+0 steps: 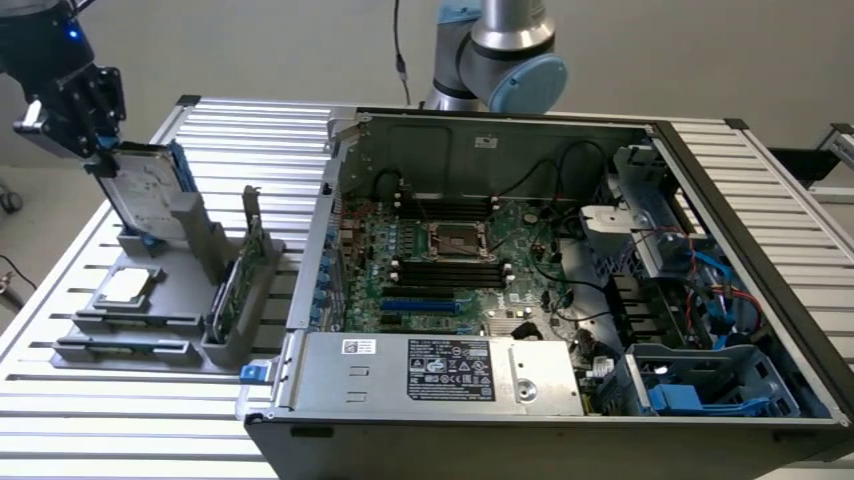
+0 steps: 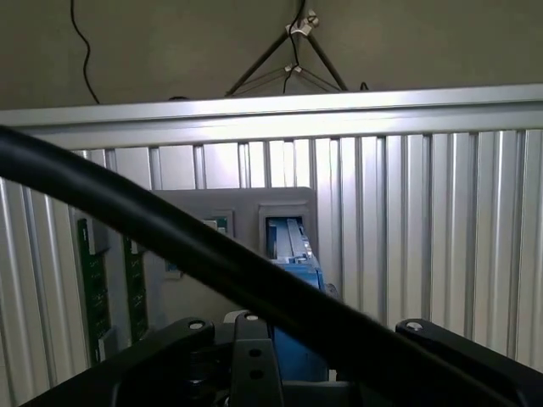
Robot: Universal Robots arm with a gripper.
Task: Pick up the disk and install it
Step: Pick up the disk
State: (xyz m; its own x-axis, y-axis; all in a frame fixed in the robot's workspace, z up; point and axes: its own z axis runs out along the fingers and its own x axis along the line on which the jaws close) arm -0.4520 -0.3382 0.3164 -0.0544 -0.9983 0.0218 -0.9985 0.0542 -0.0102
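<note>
Disk (image 1: 140,195), silver-grey with a white label and a blue carrier, standing on edge in the tall slot of a grey rack (image 1: 234,340) near the far corner of the bench (image 1: 107,420) on the exterior view's left, well apart from the open computer case (image 1: 481,135) at mid-bench. Gripper (image 1: 104,160) at the disk's top edge, touching it or all but touching it; it stands a little under half open. Likely faults, by judgement: binding in the slot if drawn off the line of the disk's own lean, with the rack dragged or tipped along; slip or swing from a hold on one narrow edge alone; a knock against the green card (image 1: 220,300) standing just beside in the same rack; a snag of the black cable (image 2: 170,246) lying across the wrist view. Long axis of the disk judged close to vertical, leaning slightly with the top toward the exterior view's left; lower end down in the rack, upper end up at the gripper; broad labelled face turned toward the exterior camera, blue rail along the edge nearer the case. In the wrist view, disk (image 2: 295,254) edge-on, a narrow blue strip.
</note>
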